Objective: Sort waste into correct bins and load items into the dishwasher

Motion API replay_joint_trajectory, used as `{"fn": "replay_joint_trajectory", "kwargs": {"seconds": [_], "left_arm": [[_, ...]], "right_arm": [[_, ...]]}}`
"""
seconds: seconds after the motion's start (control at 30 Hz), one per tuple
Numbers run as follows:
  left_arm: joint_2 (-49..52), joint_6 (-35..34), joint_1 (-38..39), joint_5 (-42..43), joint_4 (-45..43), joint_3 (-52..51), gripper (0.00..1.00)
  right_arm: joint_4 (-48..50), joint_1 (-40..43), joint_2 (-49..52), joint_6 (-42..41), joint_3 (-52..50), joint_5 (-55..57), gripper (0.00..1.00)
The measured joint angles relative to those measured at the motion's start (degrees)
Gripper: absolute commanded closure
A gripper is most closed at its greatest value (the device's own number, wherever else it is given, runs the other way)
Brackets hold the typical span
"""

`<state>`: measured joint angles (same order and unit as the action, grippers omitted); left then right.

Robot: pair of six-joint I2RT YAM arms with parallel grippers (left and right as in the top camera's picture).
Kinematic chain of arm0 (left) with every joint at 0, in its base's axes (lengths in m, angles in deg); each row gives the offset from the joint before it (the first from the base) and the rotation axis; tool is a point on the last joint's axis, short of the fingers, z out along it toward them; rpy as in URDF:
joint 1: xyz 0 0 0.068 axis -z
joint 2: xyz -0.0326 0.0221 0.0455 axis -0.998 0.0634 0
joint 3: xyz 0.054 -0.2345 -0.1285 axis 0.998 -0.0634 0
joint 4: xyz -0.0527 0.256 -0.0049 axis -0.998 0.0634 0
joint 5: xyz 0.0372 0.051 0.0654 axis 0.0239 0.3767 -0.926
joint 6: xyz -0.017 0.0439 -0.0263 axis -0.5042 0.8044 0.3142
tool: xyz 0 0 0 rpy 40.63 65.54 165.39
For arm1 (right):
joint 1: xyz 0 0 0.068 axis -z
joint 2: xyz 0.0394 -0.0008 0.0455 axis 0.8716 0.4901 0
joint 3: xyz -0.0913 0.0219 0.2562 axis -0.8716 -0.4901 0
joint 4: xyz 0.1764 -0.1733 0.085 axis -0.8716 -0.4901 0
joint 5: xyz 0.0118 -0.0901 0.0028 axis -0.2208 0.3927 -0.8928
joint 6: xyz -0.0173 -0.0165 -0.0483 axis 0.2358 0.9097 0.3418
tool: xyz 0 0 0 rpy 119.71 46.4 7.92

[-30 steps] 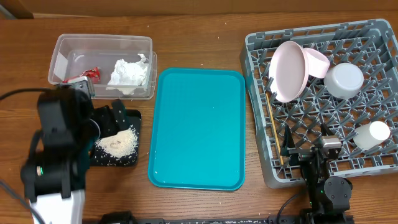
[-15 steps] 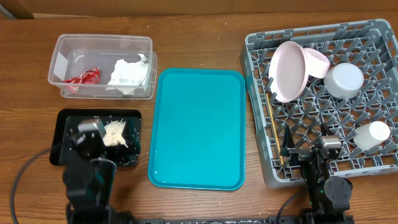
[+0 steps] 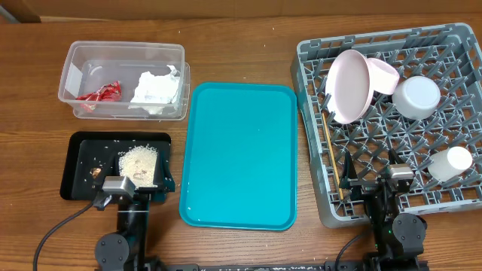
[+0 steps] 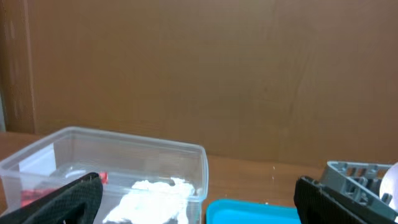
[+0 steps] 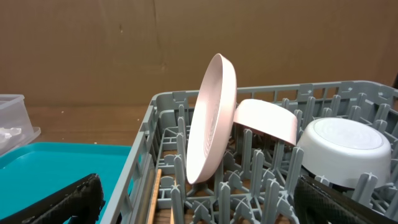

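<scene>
Plate [image 3: 349, 84] leaning in the rack [image 3: 305, 50] looks stiff, slick and breakable, best pinched at its rim; both arms' jaws gape wide, empty.

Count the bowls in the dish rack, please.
2. A pale pink bowl leans against the upright plate near the back of the rack; a grey-white bowl sits upside down just right of it. None looks hidden.

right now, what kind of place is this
Likely a robot test bench staged as a dish-clearing station, not a real kitchen: a grey dish rack holding a pink plate, a clear tub holding a crumpled napkin, and a teal tray sit on a wooden table against plain brown board.
</scene>
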<state>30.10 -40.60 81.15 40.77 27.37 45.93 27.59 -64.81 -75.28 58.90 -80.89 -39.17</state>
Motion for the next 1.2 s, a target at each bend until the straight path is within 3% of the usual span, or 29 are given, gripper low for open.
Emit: {"fn": "replay_joint_trajectory", "kwargs": {"seconds": [0.13, 0.3, 0.9, 1.2], "left_arm": [[0.0, 0.0, 0.0, 0.0, 2.6, -1.2, 0.00], [0.0, 0.0, 0.0, -0.1, 13.4, -1.5, 0.00], [-0.1, 0.1, 0.4, 0.0, 13.3, -1.5, 0.00], [-0.1, 4.6, 0.4, 1.7, 13.2, -1.5, 0.00]], "right_arm": [[0.0, 0.0, 0.0, 0.0, 0.0, 0.0, 0.00], [-0.1, 0.0, 0.0, 0.0, 0.0, 0.0, 0.00], [0.0, 0.0, 0.0, 0.0, 0.0, 0.0, 0.00], [0.0, 0.0, 0.0, 0.0, 0.0, 0.0, 0.00]]}}
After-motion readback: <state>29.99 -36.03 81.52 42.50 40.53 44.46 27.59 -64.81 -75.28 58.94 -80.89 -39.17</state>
